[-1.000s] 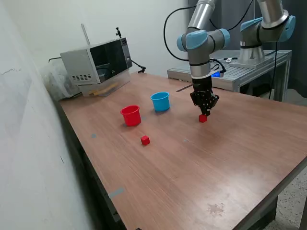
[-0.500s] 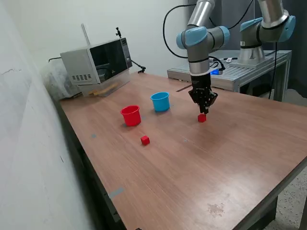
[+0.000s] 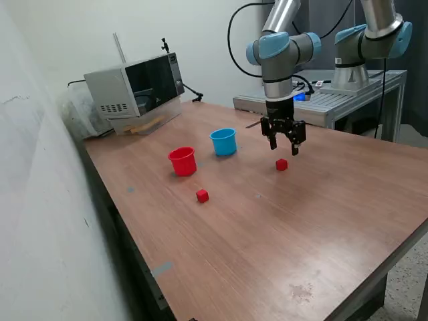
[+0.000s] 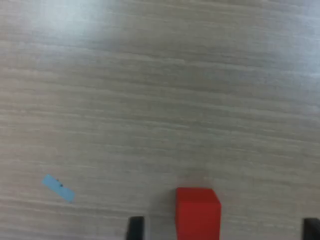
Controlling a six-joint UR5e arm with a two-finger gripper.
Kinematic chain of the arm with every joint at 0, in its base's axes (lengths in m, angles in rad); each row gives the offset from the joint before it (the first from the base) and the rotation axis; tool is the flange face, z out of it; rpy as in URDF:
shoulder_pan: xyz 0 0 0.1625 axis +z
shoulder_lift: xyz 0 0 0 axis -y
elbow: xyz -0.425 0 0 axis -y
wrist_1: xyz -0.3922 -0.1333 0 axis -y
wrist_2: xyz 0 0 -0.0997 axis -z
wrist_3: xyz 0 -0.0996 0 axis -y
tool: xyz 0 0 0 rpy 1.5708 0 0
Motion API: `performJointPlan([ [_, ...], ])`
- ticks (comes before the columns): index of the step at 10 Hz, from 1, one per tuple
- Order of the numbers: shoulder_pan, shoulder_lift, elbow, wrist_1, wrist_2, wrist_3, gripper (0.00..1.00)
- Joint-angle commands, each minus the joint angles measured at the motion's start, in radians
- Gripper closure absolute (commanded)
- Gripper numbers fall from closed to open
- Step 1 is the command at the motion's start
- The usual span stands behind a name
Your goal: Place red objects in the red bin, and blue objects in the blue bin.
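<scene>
- My gripper (image 3: pixel 283 144) hangs just above the table (image 3: pixel 321 214), fingers spread apart and holding nothing; in the wrist view the two dark fingertips (image 4: pixel 135 228) stand wide on both sides of a red cube (image 4: pixel 198 211).
- This cube (image 3: pixel 281 164) lies on the wood under the gripper, not touched, toward the exterior view's right of the blue bin (image 3: pixel 223 142).
- I judge the step in hand is the pick of this cube. The next move calls for a straight descent with the cube centred between the fingers, then a closing and a carry to the red bin (image 3: pixel 182 161).
- In the wrist view the cube sits nearer to one finger, so a small side correction may be needed first.
- A second red cube (image 3: pixel 202 195) lies near the red bin, on the viewer's side of it. I see no dark blue cubes on the table; whether they are inside a bin I cannot tell.
- Both bins are smooth tapered plastic tubs with a rim, standing upright and near each other.
- The cubes are solid, with flat faces and sharp edges, good for a parallel grip. The table is a matte wood-grain board, and a small pale blue tape piece (image 4: pixel 58 187) sticks on it.
</scene>
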Motion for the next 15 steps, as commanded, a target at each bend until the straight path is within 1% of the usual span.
performJointPlan([
  [1, 0.0, 0.001, -0.003, -0.001, 0.001, 0.001, 0.0],
  [9, -0.003, 0.05, -0.012, -0.008, 0.001, 0.001, 0.0],
  [10, -0.003, 0.051, -0.012, -0.009, 0.001, 0.001, 1.0],
  [15, -0.003, 0.062, -0.009, -0.009, 0.001, 0.001, 1.0],
])
